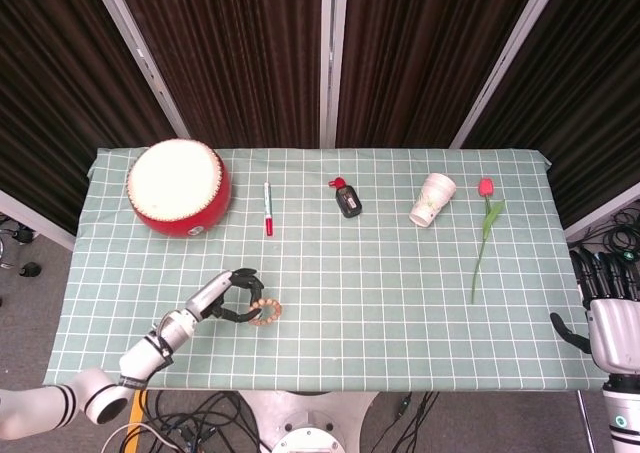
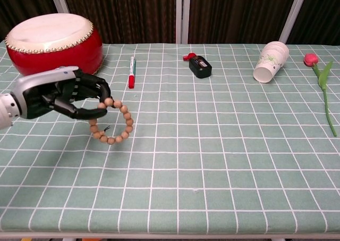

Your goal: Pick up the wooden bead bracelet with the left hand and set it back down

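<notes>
The wooden bead bracelet (image 2: 112,122) hangs as a loop from the fingertips of my left hand (image 2: 56,93), lifted off the green checked tablecloth (image 2: 212,145). From the head view the bracelet (image 1: 265,311) shows just right of the left hand (image 1: 222,297) near the table's front left. Dark fingers pinch the top of the loop. My right hand (image 1: 607,313) stays off the table's right edge with its fingers apart and nothing in them.
A red drum (image 2: 52,49) stands at the back left, just behind the left hand. A red marker (image 2: 131,72), a small black bottle (image 2: 200,66), a tipped paper cup (image 2: 271,61) and an artificial tulip (image 2: 321,79) lie along the far side.
</notes>
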Robot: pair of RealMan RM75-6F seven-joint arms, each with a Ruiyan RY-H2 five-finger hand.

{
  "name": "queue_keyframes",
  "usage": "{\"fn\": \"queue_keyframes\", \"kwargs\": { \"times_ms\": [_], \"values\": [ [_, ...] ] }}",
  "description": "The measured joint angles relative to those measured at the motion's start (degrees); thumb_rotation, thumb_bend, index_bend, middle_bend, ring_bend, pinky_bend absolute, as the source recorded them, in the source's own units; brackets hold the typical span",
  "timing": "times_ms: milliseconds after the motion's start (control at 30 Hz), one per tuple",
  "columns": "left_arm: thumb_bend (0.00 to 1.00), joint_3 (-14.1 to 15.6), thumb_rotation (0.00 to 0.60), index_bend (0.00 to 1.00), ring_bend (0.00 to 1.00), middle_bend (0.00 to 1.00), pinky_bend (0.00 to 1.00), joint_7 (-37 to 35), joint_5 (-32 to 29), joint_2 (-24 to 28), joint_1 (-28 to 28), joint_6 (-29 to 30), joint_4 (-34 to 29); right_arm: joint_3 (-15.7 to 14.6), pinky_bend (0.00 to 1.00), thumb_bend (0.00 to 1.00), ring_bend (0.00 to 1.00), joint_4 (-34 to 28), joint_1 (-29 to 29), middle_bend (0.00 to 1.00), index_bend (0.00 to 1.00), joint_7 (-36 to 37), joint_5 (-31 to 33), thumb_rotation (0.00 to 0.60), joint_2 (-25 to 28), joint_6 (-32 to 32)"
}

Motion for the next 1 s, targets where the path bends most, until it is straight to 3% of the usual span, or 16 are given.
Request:
{"fn": "queue_keyframes", "kwargs": {
  "times_ms": [233, 433, 567, 733, 1000],
  "values": [
    [0.39, -0.8, 0.600, 0.54, 0.30, 0.60, 0.14, -32.7, -0.8, 5.4, -0.6, -4.5, -6.4, 0.1, 0.00, 0.13, 0.00, 0.0, 0.2, 0.07, 0.00, 0.0, 0.1, 0.600, -0.1, -0.4],
    [0.40, -0.5, 0.600, 0.52, 0.30, 0.59, 0.14, -52.3, 1.5, 8.2, -1.6, -6.0, -8.2, 0.2, 0.00, 0.13, 0.00, -0.1, 0.2, 0.07, 0.00, -0.2, 0.2, 0.600, -0.1, -0.5],
    [0.41, -0.2, 0.600, 0.50, 0.30, 0.58, 0.13, -55.5, 2.9, 8.4, -1.9, -5.3, -7.6, 0.2, 0.00, 0.13, 0.00, -0.1, 0.2, 0.07, 0.00, -0.3, 0.3, 0.600, -0.1, -0.4],
    [0.41, -0.1, 0.584, 0.48, 0.30, 0.57, 0.13, -51.1, 2.5, 7.2, -1.6, -3.7, -6.2, 0.2, 0.00, 0.13, 0.00, -0.3, 0.2, 0.07, 0.00, -0.6, 0.3, 0.600, -0.1, -0.5],
    [0.37, 0.0, 0.382, 0.47, 0.30, 0.57, 0.12, -49.4, 2.1, 5.8, -1.3, -2.1, -5.3, 0.3, 0.00, 0.13, 0.00, -0.7, 0.2, 0.07, 0.00, -1.0, 0.4, 0.600, 0.0, -0.6]
  ]
}}
